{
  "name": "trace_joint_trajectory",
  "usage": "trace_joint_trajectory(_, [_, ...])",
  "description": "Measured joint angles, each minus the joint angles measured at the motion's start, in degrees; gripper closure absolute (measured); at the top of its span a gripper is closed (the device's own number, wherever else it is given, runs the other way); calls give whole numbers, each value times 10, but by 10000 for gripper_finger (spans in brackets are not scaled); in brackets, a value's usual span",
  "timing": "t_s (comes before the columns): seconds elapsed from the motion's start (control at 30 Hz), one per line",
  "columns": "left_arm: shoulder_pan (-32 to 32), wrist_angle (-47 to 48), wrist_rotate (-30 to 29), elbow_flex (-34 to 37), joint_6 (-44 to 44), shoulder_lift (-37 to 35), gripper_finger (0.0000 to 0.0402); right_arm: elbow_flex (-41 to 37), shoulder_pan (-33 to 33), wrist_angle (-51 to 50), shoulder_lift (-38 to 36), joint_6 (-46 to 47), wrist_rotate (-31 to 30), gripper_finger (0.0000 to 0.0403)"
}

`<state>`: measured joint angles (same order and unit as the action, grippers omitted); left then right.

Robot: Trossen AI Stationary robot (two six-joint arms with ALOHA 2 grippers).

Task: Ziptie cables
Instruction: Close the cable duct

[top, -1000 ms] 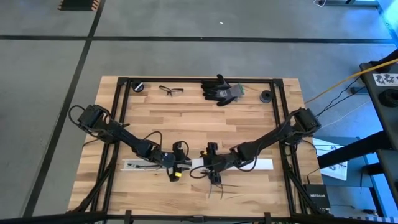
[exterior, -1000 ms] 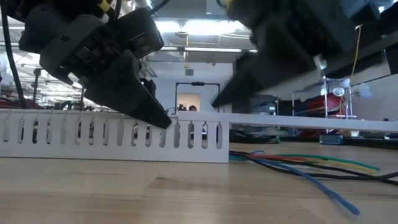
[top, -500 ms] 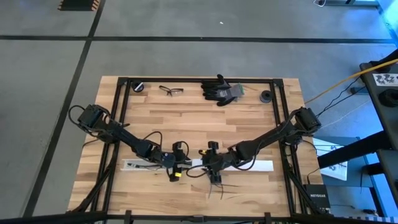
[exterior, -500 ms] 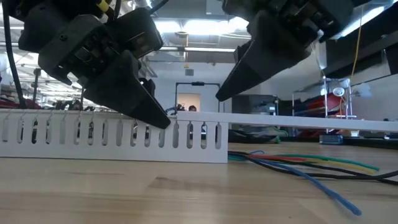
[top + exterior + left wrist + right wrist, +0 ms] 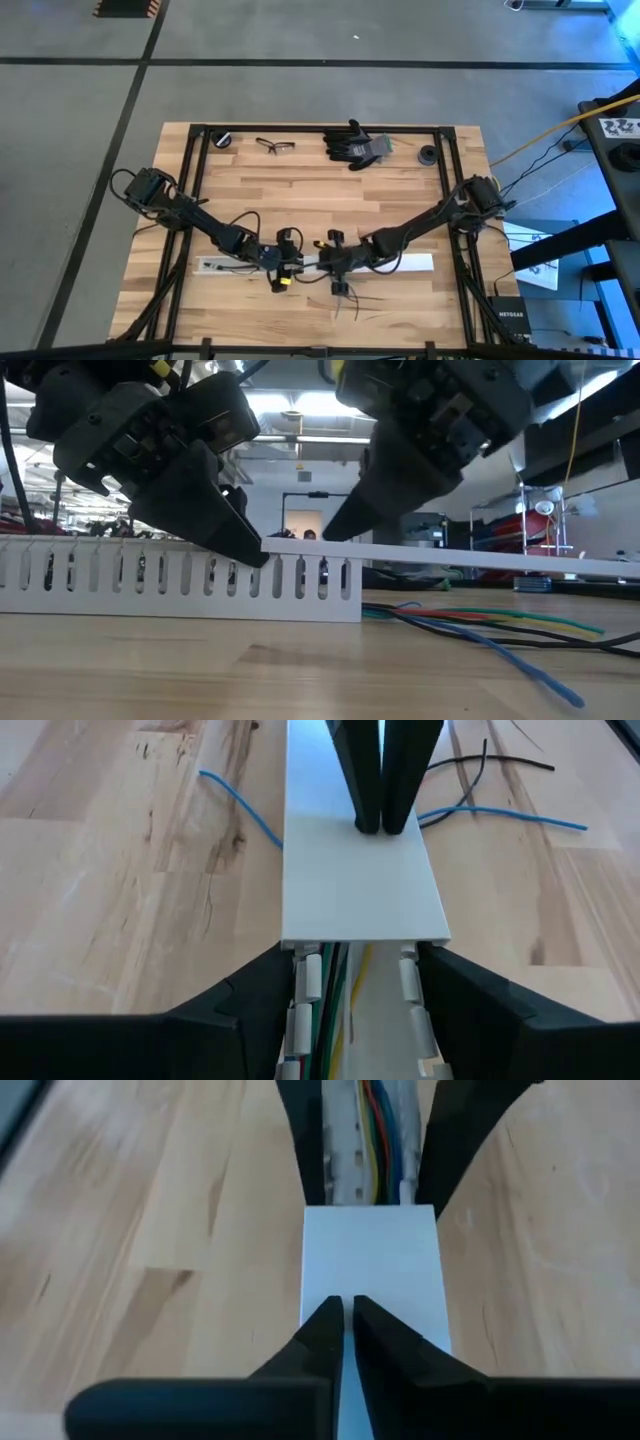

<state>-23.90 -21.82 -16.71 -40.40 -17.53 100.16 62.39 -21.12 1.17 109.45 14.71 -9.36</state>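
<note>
Where the two arms meet near the table's (image 5: 300, 190) front middle in the high view, the left gripper (image 5: 283, 266) sits over the slotted duct (image 5: 215, 265) and the right gripper (image 5: 335, 266) over the white cover (image 5: 415, 262); loose cables (image 5: 352, 303) splay toward the front edge, just in front of the right gripper. Glasses (image 5: 274, 145) and a glove (image 5: 355, 144) lie well apart at the back edge. Low view: left gripper (image 5: 235, 545) reaches down at the duct's (image 5: 150, 575) end, right gripper (image 5: 335, 530) has its tip touching the cover's (image 5: 450, 557) top; green, red, blue and black cables (image 5: 480, 625) run out from the duct along the wood. Left wrist view: the left fingers (image 5: 240, 1010) stand apart, one on each side of the duct (image 5: 350, 1010), right against its walls; whether they actually clamp it cannot be told. Cables (image 5: 330, 990) lie inside the channel, passing under the cover (image 5: 355, 880). The right gripper (image 5: 372, 825) presses its closed tips on the cover; a blue cable (image 5: 500, 815) lies beside it. Right wrist view: right gripper (image 5: 346, 1310) has fingers pinched together, empty, tips on the cover (image 5: 370, 1255); coloured cables (image 5: 375, 1115) show in the duct (image 5: 335, 1150) beyond.
</note>
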Motion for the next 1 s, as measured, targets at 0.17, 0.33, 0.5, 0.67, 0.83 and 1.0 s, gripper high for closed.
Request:
trace_joint_trajectory(0.17, [0, 0, 0, 0, 0, 0, 213, 16, 22, 30, 25, 3, 36, 396])
trace_joint_trajectory(0.33, [0, 2, 0, 0, 1, 0, 207, 58, 25, 31, 63, -2, 43, 399])
trace_joint_trajectory(0.5, [0, 7, 5, 0, -6, 0, 189, 74, 25, 30, 75, -15, 39, 398])
trace_joint_trajectory(0.67, [1, 32, 17, -2, -10, -5, 162, 74, 25, 27, 76, -15, 37, 398])
trace_joint_trajectory(0.83, [1, 96, 37, -4, -10, -40, 139, 74, 26, 24, 76, -15, 35, 398])
trace_joint_trajectory(1.0, [-9, 151, 36, -7, -34, -61, 138, 74, 28, 24, 76, -15, 35, 398])
